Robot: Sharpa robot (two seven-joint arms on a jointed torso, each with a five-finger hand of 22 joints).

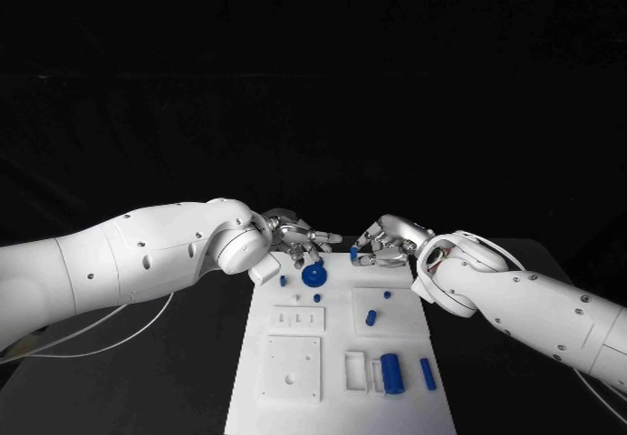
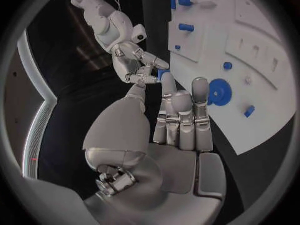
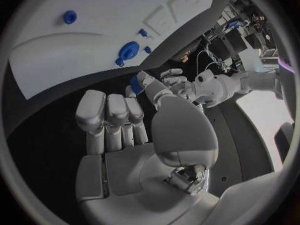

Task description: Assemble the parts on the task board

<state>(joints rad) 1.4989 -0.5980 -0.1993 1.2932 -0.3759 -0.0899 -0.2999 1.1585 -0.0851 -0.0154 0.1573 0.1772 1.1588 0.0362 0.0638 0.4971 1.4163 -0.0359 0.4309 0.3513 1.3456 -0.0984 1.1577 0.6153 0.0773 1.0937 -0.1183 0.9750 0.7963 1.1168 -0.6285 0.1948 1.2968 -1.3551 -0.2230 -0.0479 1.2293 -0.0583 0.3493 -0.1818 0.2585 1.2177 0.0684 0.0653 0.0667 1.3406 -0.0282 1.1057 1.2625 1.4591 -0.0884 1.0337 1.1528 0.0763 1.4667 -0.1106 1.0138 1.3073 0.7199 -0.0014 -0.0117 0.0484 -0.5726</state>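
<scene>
The white task board point(image 1: 333, 399) lies in the middle of the black table. My left hand point(image 1: 298, 237) hovers at its far left corner, fingers stretched out over the board, holding nothing. A round blue part point(image 1: 313, 276) lies on the board just below those fingers; it also shows in the left wrist view point(image 2: 220, 91). My right hand point(image 1: 387, 243) is at the far right corner and pinches a small blue part point(image 1: 352, 254) at its fingertips, seen too in the wrist views point(image 2: 162, 74) point(image 3: 134, 81). Both hands nearly meet above the board's far edge.
Small blue pegs point(image 1: 283, 281) point(image 1: 318, 297) stand near the round part. A blue peg point(image 1: 371, 317) sits in a raised block at mid-board. Two longer blue parts point(image 1: 390, 372) point(image 1: 428, 373) lie at the near right. White raised blocks point(image 1: 290, 367) fill the near left.
</scene>
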